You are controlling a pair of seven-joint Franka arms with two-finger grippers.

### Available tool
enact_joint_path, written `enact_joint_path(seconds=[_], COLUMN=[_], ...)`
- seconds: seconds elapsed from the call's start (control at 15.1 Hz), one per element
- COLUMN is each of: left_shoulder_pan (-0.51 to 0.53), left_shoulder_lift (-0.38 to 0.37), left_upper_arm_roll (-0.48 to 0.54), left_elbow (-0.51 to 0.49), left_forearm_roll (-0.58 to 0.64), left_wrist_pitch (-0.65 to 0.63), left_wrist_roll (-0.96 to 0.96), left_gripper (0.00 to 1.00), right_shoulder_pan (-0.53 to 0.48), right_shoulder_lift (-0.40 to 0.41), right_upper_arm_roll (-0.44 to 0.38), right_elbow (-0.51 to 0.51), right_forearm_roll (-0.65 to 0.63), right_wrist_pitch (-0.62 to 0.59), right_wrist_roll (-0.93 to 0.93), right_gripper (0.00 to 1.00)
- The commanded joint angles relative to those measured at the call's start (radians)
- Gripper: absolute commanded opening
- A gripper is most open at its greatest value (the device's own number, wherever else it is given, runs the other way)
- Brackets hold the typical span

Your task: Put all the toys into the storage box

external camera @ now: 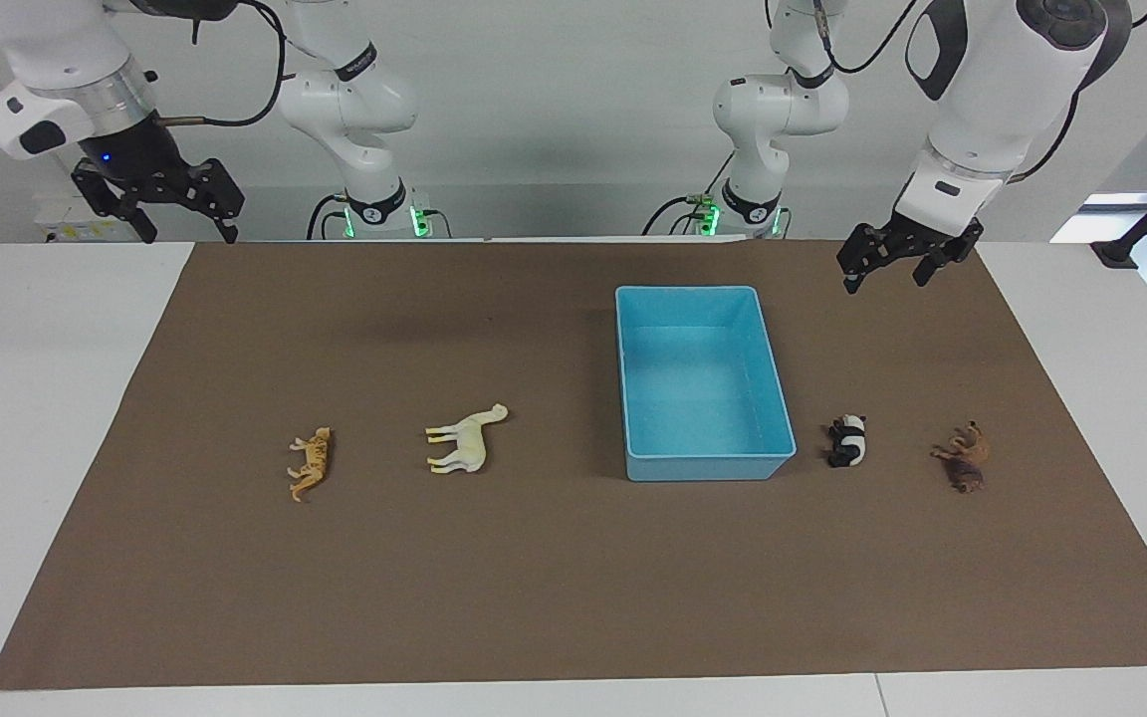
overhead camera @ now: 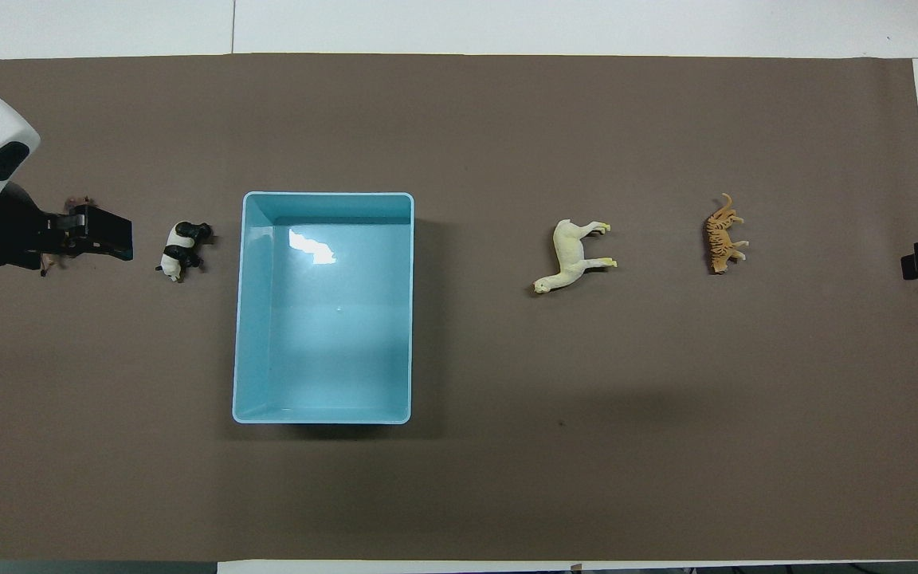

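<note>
The left gripper [external camera: 887, 271] hangs with fingers spread and nothing between them, raised over the brown mat [external camera: 573, 558] toward the left arm's end of the table, about midway between the mat's edge closest to the robots and its farthest edge. The right gripper [external camera: 185, 212] is likewise open and empty, raised near the middle of the mat's edge at the right arm's end.

The box [external camera: 668, 296], light blue and with nothing in it, sits on the mat somewhat toward the left arm's end, its long sides running away from the robots. All four toys lie on the mat outside it, in a loose row level with the box's wall farthest from the robots. The panda [external camera: 847, 440] lies just beside the box, apart from its wall, toward the left arm's end; the brown animal [external camera: 965, 456] lies past it, nearer the mat's end edge, and in the overhead view the left gripper covers most of it. Toward the right arm's end, the horse [external camera: 466, 440] lies on its side well apart from the box, and the cat [external camera: 311, 462] lies past the horse.

Bare mat stretches between toys and robots, and again from the row to the mat's farthest edge.
</note>
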Motion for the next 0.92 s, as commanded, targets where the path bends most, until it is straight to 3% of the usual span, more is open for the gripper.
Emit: enact_joint_path(seconds=[0.0, 0.2, 0.33, 0.46, 0.73, 0.86], left_shoulder_pan=[0.01, -0.002, -0.007, -0.007, -0.008, 0.003], left_shoulder_lift=[-0.012, -0.013, -0.012, -0.013, -0.016, -0.042], left_upper_arm_roll=[-0.002, -0.005, -0.006, -0.006, -0.007, -0.008], left_elbow=[0.001, 0.001, 0.001, 0.001, -0.019, -0.106], left_forearm_roll=[-0.016, -0.016, -0.016, -0.016, -0.016, -0.016], left_wrist_pitch=[-0.013, -0.024, -0.013, -0.019, 0.017, 0.164], left_wrist_roll=[0.009, 0.011, 0.012, 0.016, 0.017, 0.049], left_gripper=[1.0, 1.0, 1.0, 1.0, 1.0, 1.0], right_shoulder_pan=[-0.015, -0.019, -0.021, -0.027, -0.024, -0.01], right_shoulder_lift=[-0.027, -0.08, -0.082, -0.067, 0.028, 0.097], right_upper_arm_roll=[-0.002, -0.002, -0.002, -0.002, -0.002, 0.0], right_elbow=[-0.045, -0.157, -0.22, -0.304, -0.337, -0.342], right_forearm_roll=[0.003, 0.003, 0.003, 0.003, 0.016, 0.029], right_wrist_pitch=[0.011, 0.104, 0.145, 0.275, 0.388, 0.484], right_wrist_roll=[-0.035, -0.038, -0.038, -0.037, -0.026, 0.024], right_gripper=[1.0, 1.0, 1.0, 1.0, 1.0, 1.0])
